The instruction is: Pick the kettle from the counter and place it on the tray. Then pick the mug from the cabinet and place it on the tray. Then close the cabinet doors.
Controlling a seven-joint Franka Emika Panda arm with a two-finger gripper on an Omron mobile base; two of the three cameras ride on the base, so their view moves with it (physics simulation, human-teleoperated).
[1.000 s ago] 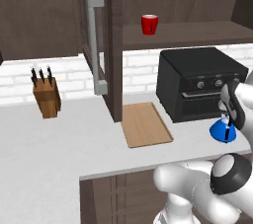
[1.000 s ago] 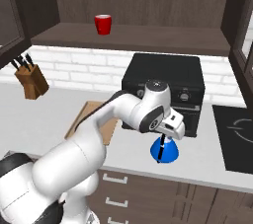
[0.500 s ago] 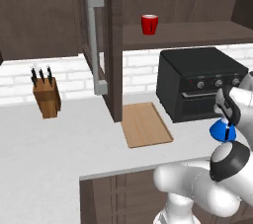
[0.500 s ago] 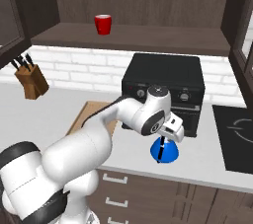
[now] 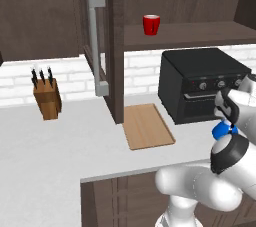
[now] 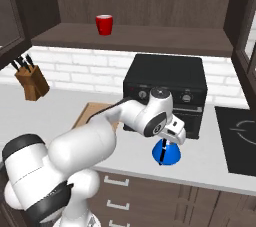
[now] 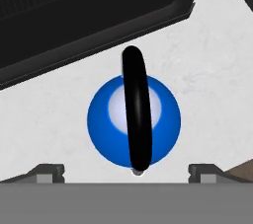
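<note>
My pincer (image 7: 126,169) hangs open directly above the kettle (image 7: 134,121), one fingertip (image 7: 48,170) on each side of its black handle (image 7: 136,109), neither touching. The kettle stands on the counter (image 6: 200,163), just in front of the black oven (image 6: 165,88). The tray (image 5: 147,125) lies flat to the oven's left. The mug (image 5: 151,24) sits on the cabinet (image 5: 200,1) shelf, door (image 5: 95,41) swung open.
</note>
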